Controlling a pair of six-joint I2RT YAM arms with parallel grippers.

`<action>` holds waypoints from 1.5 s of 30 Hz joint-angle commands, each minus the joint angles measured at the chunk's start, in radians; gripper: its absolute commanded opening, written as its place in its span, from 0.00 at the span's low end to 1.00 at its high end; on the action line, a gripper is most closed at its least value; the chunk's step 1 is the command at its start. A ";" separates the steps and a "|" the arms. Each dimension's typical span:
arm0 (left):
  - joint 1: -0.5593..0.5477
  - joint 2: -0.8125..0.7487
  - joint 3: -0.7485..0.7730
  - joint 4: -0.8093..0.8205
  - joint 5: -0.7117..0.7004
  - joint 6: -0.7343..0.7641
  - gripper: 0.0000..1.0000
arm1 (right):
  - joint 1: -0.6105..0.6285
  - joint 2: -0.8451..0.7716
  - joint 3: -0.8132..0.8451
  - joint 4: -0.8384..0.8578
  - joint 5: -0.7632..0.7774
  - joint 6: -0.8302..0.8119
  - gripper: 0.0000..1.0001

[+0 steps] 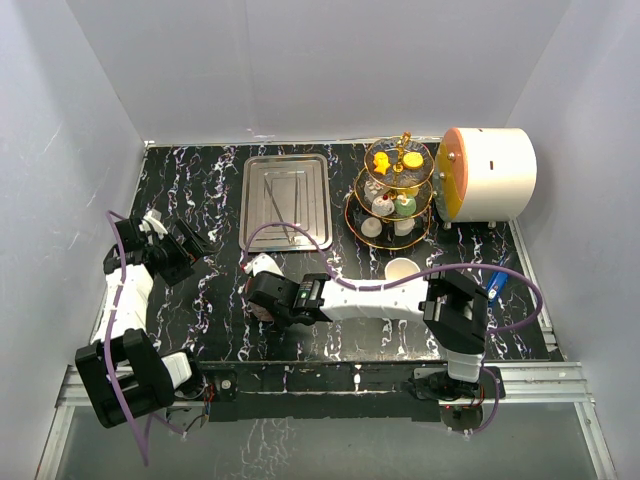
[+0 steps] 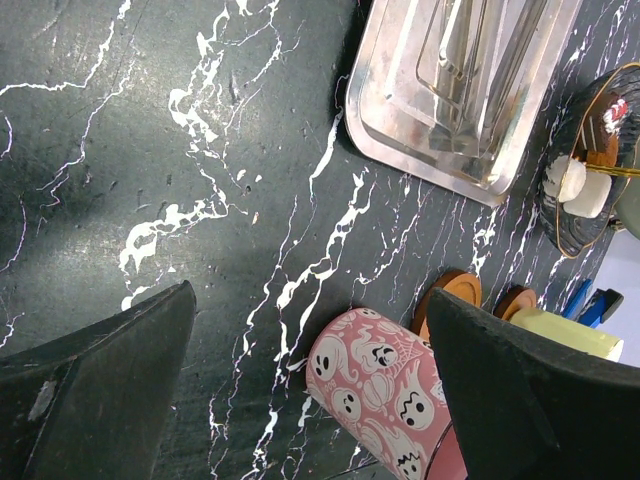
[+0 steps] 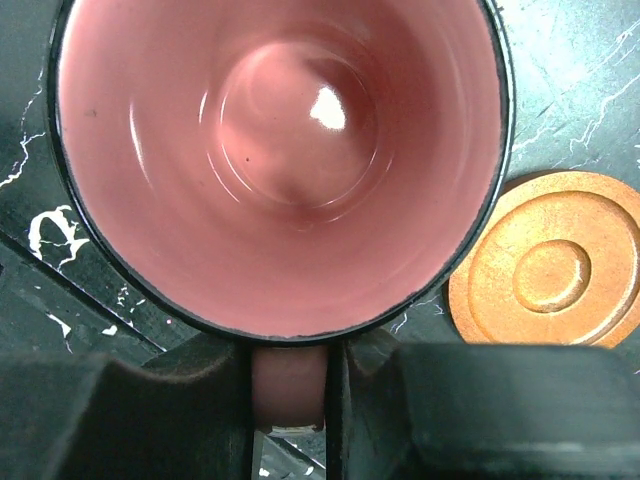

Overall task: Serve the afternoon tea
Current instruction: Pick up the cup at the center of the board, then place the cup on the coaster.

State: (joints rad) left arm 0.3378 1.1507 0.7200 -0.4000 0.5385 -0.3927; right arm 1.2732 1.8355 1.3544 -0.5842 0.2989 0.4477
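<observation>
The maroon cup (image 3: pixel 280 150) fills the right wrist view, pink inside. My right gripper (image 3: pixel 290 390) is shut on its handle (image 3: pixel 288 385), low over the table's middle (image 1: pixel 262 295). From the left wrist view the same cup (image 2: pixel 375 395) shows a ghost pattern. A brown saucer (image 3: pixel 550 265) lies just right of it. A second saucer (image 2: pixel 515 300) sits by the cream cup (image 1: pixel 400 270). The three-tier stand (image 1: pixel 397 195) at the back right carries small cakes (image 1: pixel 393 160). My left gripper (image 1: pixel 190 245) hangs open at the far left, holding nothing.
A steel tray (image 1: pixel 287 200) lies at the back centre, left of the stand. A big white cylinder with an orange end (image 1: pixel 490 172) stands at the back right. A blue object (image 1: pixel 495 285) lies near the right arm. White walls close in three sides.
</observation>
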 commanded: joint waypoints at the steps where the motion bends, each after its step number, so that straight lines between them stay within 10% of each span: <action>1: -0.003 0.000 0.001 -0.013 0.008 0.011 0.99 | -0.001 -0.065 0.044 0.034 0.044 0.013 0.00; 45: -0.005 0.031 0.002 -0.019 0.004 0.011 0.99 | -0.003 -0.353 -0.331 0.004 0.549 0.674 0.00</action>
State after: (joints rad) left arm 0.3370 1.1854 0.7200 -0.4011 0.5312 -0.3927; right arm 1.2732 1.5192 1.0264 -0.6342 0.7204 1.0557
